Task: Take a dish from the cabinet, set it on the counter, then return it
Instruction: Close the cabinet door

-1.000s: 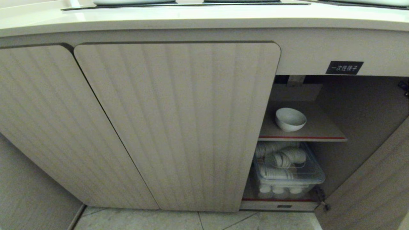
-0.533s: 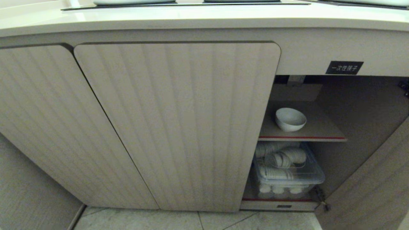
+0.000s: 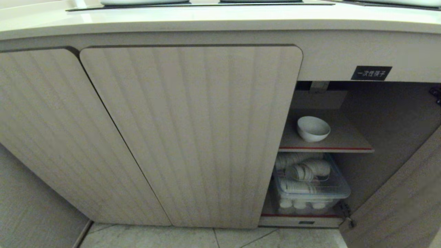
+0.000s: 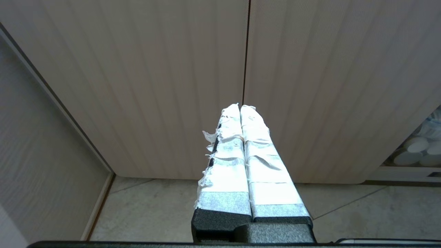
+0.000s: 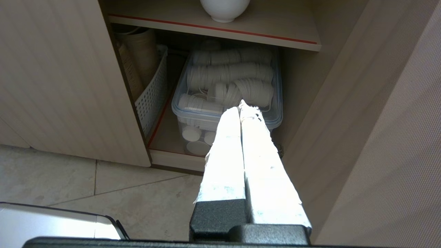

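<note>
One sign can be read: a small black label [image 3: 371, 73] with white Chinese characters — 一次性筷子 — fixed to the plain beige strip of the cabinet [image 3: 330, 58], just under the desk edge and above the open compartment on the right. The characters run in a single horizontal line and fill most of the label. A second, much smaller dark tag [image 3: 306, 222] sits on the bottom front edge of the cabinet, below the clear bin — its marks are too small to make out. Nothing else in any view carries legible text, brand or number.
</note>
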{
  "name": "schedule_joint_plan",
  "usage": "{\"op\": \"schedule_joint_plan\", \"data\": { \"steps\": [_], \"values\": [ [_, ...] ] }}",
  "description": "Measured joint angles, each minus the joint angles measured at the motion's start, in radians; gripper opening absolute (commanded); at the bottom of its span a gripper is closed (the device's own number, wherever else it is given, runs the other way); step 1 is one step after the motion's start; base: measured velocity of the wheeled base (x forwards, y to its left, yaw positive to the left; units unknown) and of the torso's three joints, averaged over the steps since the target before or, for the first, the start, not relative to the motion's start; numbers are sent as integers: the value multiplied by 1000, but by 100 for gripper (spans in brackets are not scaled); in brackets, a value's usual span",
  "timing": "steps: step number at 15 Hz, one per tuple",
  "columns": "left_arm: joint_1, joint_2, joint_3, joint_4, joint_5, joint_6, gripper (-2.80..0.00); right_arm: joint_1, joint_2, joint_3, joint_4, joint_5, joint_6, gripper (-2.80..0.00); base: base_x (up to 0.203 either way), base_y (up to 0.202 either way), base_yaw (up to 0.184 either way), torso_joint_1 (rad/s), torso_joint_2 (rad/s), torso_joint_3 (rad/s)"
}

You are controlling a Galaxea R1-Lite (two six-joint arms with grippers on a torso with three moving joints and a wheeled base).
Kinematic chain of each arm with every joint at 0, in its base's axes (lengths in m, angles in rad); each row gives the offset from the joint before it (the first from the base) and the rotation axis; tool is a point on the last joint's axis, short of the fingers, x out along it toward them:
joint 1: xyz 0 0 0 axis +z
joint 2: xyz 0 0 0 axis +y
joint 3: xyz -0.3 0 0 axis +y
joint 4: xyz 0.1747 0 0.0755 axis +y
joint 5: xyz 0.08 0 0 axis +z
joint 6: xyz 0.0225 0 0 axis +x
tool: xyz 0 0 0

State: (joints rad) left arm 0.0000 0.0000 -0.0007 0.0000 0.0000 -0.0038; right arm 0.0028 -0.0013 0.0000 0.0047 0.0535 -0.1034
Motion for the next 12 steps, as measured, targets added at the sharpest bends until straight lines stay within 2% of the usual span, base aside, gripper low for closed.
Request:
{"op": "schedule_joint_plan", "data": {
  "steps": [12],
  "values": [
    [0, 0, 0, 0, 0, 0, -280, -2, 0, 0, 0, 0, 0, -280, 0, 0, 0, 0, 0, 0]
  ]
}}
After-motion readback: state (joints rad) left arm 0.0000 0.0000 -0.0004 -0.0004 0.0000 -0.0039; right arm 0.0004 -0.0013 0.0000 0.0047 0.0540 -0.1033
